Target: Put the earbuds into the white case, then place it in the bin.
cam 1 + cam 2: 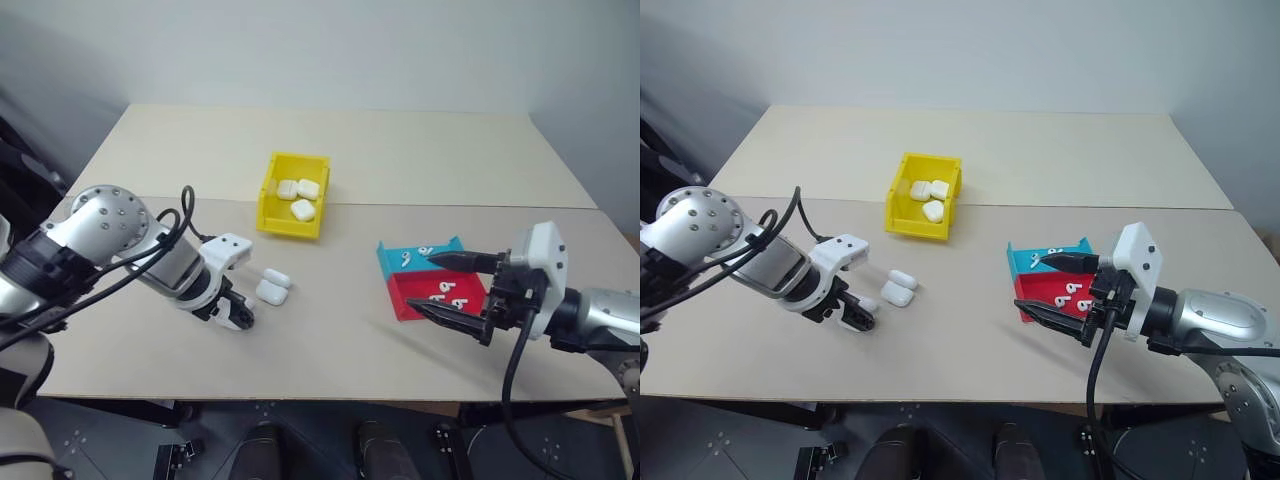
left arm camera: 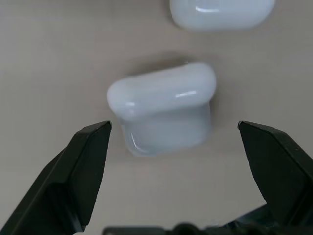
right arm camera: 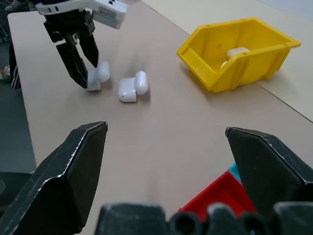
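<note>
Between the wide-spread fingers of our left gripper (image 2: pixel 173 147) sits the white case (image 2: pixel 164 107), a glossy rounded pebble with its lid flipped open; the fingers flank it without touching, and it rests on the table (image 1: pixel 400 160). We see a 2nd open case (image 1: pixel 276 279) just beside it. Our right gripper (image 1: pixel 455 290) has its jaws fully apart and holds nothing, hovering over the red tray (image 1: pixel 405 297), where the earbuds (image 1: pixel 441 291) lie; more lie in the teal tray (image 1: pixel 392 255) behind. Farther off, the yellow bin (image 1: pixel 270 195) holds 3 closed cases (image 1: pixel 300 195). We read no writing anywhere.
</note>
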Action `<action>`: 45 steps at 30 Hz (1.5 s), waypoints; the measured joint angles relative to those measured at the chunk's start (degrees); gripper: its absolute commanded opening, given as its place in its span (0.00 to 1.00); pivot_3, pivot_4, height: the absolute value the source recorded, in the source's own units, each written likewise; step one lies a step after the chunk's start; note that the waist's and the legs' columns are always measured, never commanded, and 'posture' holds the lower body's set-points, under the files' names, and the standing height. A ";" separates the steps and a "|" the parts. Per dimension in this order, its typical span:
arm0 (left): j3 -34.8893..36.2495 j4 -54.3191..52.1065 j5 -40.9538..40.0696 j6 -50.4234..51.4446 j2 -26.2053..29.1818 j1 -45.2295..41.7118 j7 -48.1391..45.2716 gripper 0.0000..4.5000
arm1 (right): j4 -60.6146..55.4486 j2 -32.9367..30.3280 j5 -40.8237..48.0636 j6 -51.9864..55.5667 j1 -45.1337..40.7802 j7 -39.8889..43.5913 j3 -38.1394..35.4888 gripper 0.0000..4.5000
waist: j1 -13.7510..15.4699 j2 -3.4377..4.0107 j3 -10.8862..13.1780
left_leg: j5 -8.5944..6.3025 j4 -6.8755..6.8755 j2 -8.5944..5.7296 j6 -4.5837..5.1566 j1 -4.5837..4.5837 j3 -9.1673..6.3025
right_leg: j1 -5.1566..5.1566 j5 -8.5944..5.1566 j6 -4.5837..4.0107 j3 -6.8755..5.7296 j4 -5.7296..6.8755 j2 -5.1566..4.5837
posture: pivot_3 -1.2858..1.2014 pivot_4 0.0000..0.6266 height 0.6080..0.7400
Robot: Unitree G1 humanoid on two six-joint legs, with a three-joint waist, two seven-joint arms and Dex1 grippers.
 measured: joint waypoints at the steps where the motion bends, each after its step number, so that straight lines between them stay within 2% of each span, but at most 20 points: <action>1: 0.07 0.36 -0.06 -0.27 -0.76 0.34 1.17 1.00 | -0.14 0.01 0.26 0.00 0.28 -0.30 0.00 0.99 | 0.02 0.00 0.00 | 0.00 0.00 0.00 0.00 -0.01 0.00 | -0.01 0.00 0.00 0.00 0.00 0.00 | 0.52 0.24 1.00; 15: 4.21 0.78 -0.23 -1.19 -3.68 4.51 9.04 1.00 | -0.68 0.01 0.87 0.00 1.02 -1.68 0.00 0.99 | 0.48 0.00 -0.01 | 0.04 0.00 -0.02 -0.06 0.03 -0.01 | 0.03 0.01 0.00 0.00 0.01 -0.01 | 0.52 0.24 1.00; 34: 4.27 -3.67 -0.21 -2.12 -0.79 6.32 8.41 1.00 | -0.69 0.42 0.66 -0.22 1.07 -1.60 1.69 0.99 | 0.46 0.00 -0.01 | 0.05 -0.02 -0.03 -0.09 0.02 -0.01 | 0.03 0.00 0.00 0.00 0.00 -0.01 | 0.52 0.24 1.00; 37: 4.37 -3.92 -0.17 -2.54 -0.91 6.73 9.60 0.87 | -0.69 0.47 0.33 -0.43 1.14 -1.60 1.77 1.00 | 0.47 0.00 -0.02 | 0.06 -0.01 -0.03 -0.09 0.03 -0.01 | 0.04 0.01 0.00 0.00 0.01 -0.02 | 0.52 0.24 1.00; 40: 4.82 -4.02 -0.10 -3.16 -1.14 7.20 11.03 0.66 | -0.69 0.47 0.15 -0.45 1.30 -1.59 1.77 1.00 | 0.47 0.00 -0.02 | 0.06 -0.01 -0.03 -0.10 0.03 -0.02 | 0.04 0.01 0.00 0.00 0.01 -0.02 | 0.52 0.24 1.00; 41: 5.07 -4.21 -0.10 -3.46 -1.22 7.45 11.23 0.62 | -0.69 0.47 0.13 -0.45 1.31 -1.58 1.77 1.00 | 0.47 0.00 -0.02 | 0.06 -0.01 -0.03 -0.11 0.03 -0.02 | 0.04 0.01 0.00 0.00 0.01 -0.03 | 0.52 0.24 1.00; 45: 6.77 -5.69 -0.12 -4.36 -1.10 9.20 12.31 0.62 | -0.71 0.47 0.09 -0.50 1.40 -1.47 1.76 1.00 | 0.57 0.00 -0.02 | 0.06 -0.01 -0.04 -0.11 0.03 -0.02 | 0.05 0.01 0.00 0.00 0.00 -0.04 | 0.52 0.24 1.00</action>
